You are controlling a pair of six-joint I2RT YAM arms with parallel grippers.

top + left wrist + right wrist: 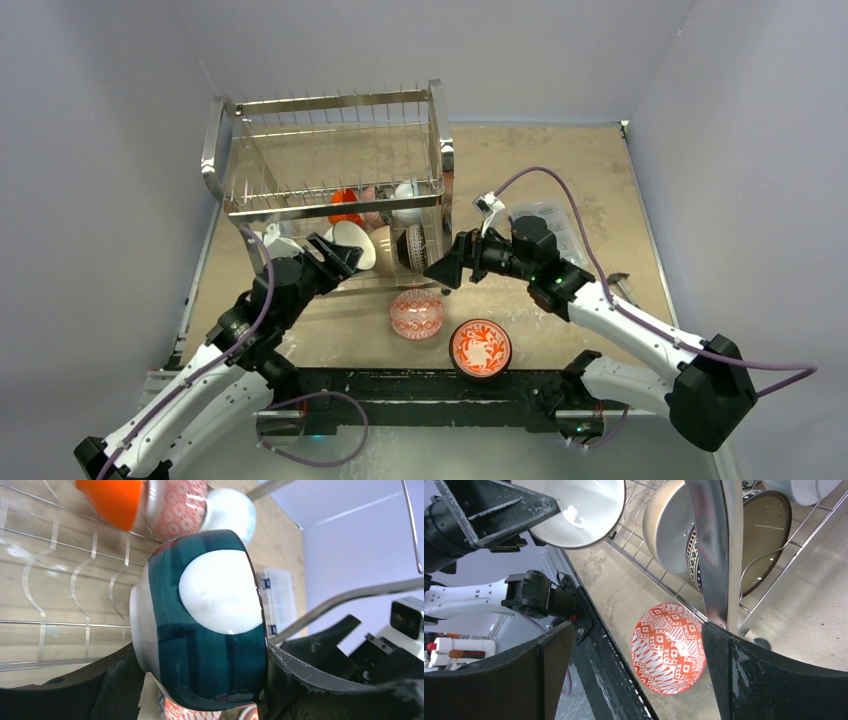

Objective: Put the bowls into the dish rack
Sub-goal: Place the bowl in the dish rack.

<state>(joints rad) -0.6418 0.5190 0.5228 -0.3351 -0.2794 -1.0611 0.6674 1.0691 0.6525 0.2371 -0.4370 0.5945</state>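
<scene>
The steel wire dish rack (330,150) stands at the back left. My left gripper (338,256) is shut on a teal-blue bowl with white spots (210,615), tilted on edge at the rack's lower front; its white inside shows in the top view (352,244) and the right wrist view (579,510). My right gripper (438,270) is open and empty beside the rack's front right leg (716,555). A red-and-white patterned bowl (417,314) lies upside down on the table, in front of and below the right fingers (669,650). A red floral bowl (481,347) sits upright nearer the front edge.
In the rack stand an orange bowl (112,497), a red-patterned bowl (177,507), a white bowl (230,510), a tan bowl (669,525) and a dark patterned bowl (764,535). A clear plastic box (555,225) lies behind the right arm. A black rail (430,385) runs along the front.
</scene>
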